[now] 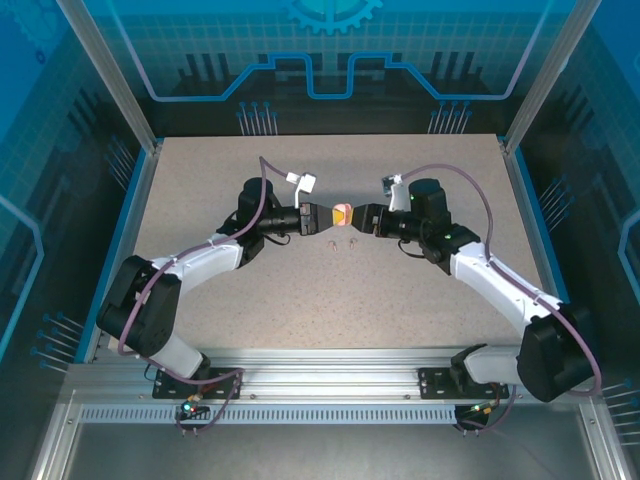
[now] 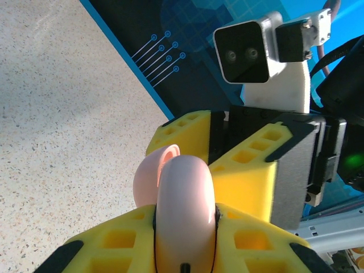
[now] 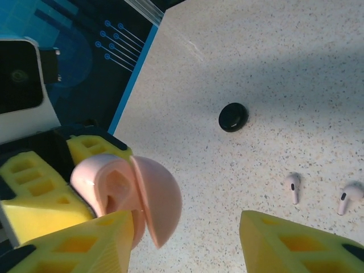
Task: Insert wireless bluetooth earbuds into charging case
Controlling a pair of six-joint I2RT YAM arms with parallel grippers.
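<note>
Your left tool [image 2: 185,244]: clamped on the open pink case [image 2: 185,193], held off the worktop [image 3: 284,85]. Your right tool [image 3: 187,242]: fingers apart beside that case. Two pale pink earbuds [image 3: 293,187]: lying on the worktop nearby.

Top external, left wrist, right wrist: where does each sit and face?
Top external: above and behind the bases, looking down on the table; both arms show, left hand and right hand meeting at the pink case.
Left wrist: on the left arm, looking along its own fingers at the gripped case, right hand opposite.
Right wrist: on the right arm, looking past its spread fingers at case and two earbuds.
Shared: both wrist views see the case, from opposite sides.
</note>
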